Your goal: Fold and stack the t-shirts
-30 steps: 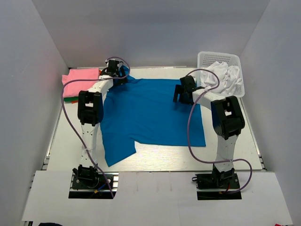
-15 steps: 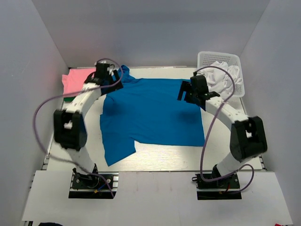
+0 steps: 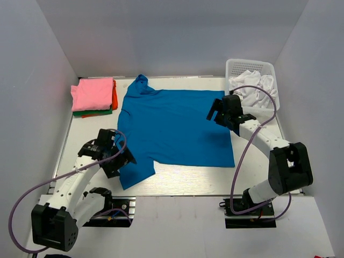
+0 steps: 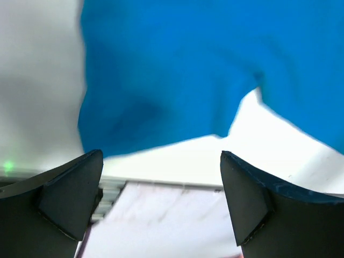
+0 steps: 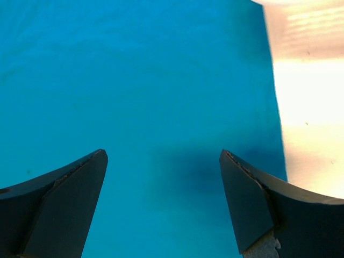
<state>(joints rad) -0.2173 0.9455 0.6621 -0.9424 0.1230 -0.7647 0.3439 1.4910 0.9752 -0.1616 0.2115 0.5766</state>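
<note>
1. At table centre, the blue t-shirt (image 3: 172, 126) lies spread flat, unfolded.
2. Far left: folded stack (image 3: 92, 95), pink on top, judged done.
3. White shirts (image 3: 252, 86) sit crumpled in the basket (image 3: 247, 64), untouched.
4. Left gripper (image 3: 121, 161) by the near sleeve and right gripper (image 3: 217, 110) over the shirt's right edge: jaws wide, empty.

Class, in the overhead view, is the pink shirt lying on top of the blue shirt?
No, the pink shirt lies to the left of the blue shirt, not over it.

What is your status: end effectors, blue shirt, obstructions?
Left end effector open at near sleeve. Right end effector open above blue t-shirt, spread flat, unfolded. Nothing lying on it.
</note>
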